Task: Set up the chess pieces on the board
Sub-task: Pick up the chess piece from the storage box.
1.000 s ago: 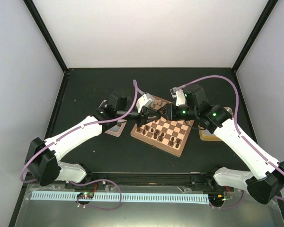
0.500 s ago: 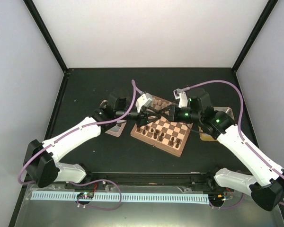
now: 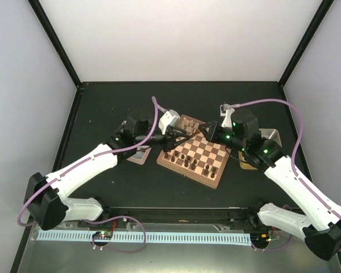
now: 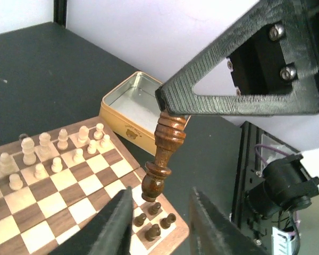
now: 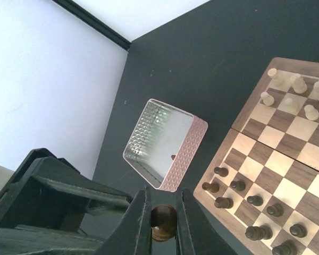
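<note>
Fingers of the right gripper are clenching the base of a tall dark brown chess piece, which is held tilted well over in the air, clear of the board and near its left edge. The left gripper is sitting released just beneath, its two fingers apart with the piece's head level with their tips and touching neither. Dark pawns are standing in rows along the board's near side, and cream-white chessmen are crowding the far side. A pink tray is lying just left of the board, and a yellow tin is lying just to its right.
</note>
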Controlling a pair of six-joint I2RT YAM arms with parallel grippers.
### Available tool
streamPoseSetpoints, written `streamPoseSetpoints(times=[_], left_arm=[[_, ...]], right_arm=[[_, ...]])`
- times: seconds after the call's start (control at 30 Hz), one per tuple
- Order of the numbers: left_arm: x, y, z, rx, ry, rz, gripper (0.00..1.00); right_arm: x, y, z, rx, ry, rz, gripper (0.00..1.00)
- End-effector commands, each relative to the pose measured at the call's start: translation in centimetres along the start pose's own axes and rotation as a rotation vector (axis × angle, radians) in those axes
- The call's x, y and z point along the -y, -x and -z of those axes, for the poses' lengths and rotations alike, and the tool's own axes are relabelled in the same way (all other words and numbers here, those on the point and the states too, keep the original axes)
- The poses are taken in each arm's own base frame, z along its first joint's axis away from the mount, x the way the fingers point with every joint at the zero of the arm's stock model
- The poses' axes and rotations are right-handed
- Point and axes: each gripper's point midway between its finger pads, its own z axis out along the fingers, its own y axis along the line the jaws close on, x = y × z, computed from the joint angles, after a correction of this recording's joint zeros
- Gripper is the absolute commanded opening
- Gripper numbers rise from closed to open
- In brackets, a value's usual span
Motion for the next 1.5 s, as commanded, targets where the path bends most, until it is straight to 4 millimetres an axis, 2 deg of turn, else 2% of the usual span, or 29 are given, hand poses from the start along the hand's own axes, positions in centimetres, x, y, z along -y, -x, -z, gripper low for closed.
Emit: streamPoseSetpoints(times=[0.0, 0.1, 0.27, 0.33, 0.47, 0.57, 0.63, 0.83, 1.07, 1.33, 1.47], left_arm=[[-0.6, 0.7, 0.2, 0.024, 0.047, 0.104, 0.35], [-1.1, 1.5, 0.6, 0.050, 0.066, 0.252, 0.50], [-1.4, 2.5, 2.0, 0.172, 0.023, 0.614, 0.63], [-0.7, 3.5, 2.5, 0.228, -0.069, 0.696, 0.66], [1.6, 6.4, 3.6, 0.302, -0.239, 0.730, 0.67], [3.1, 7.3, 3.9, 0.286, -0.332, 0.749, 0.66], [3.3, 7.4, 4.2, 0.292, -0.352, 0.772, 0.65], [3.3, 6.7, 4.9, 0.318, -0.348, 0.785, 0.54], [3.2, 6.6, 4.5, 0.310, -0.359, 0.788, 0.43], [2.9, 7.0, 4.1, 0.319, -0.349, 0.766, 0.09], [2.0, 6.4, 3.9, 0.314, -0.281, 0.753, 0.02]], right_arm=[[0.4, 0.8, -0.2, 0.058, -0.007, -0.048, 0.02], [-0.1, 1.2, 0.4, 0.105, 0.041, -0.091, 0.02], [-2.4, 2.2, 2.0, 0.175, 0.198, -0.163, 0.02], [-3.2, 2.4, 2.5, 0.191, 0.260, -0.188, 0.02], [-4.5, 2.3, 3.0, 0.176, 0.338, -0.225, 0.02], [-5.2, 2.1, 2.9, 0.145, 0.380, -0.251, 0.02], [-5.3, 2.0, 2.8, 0.142, 0.400, -0.272, 0.02], [-6.2, 2.1, 2.5, 0.122, 0.461, -0.315, 0.03], [-6.7, 1.8, 2.1, 0.089, 0.509, -0.359, 0.03], [-6.0, 1.4, 1.4, 0.077, 0.466, -0.343, 0.02], [-4.3, 1.6, 1.1, 0.120, 0.351, -0.275, 0.02]])
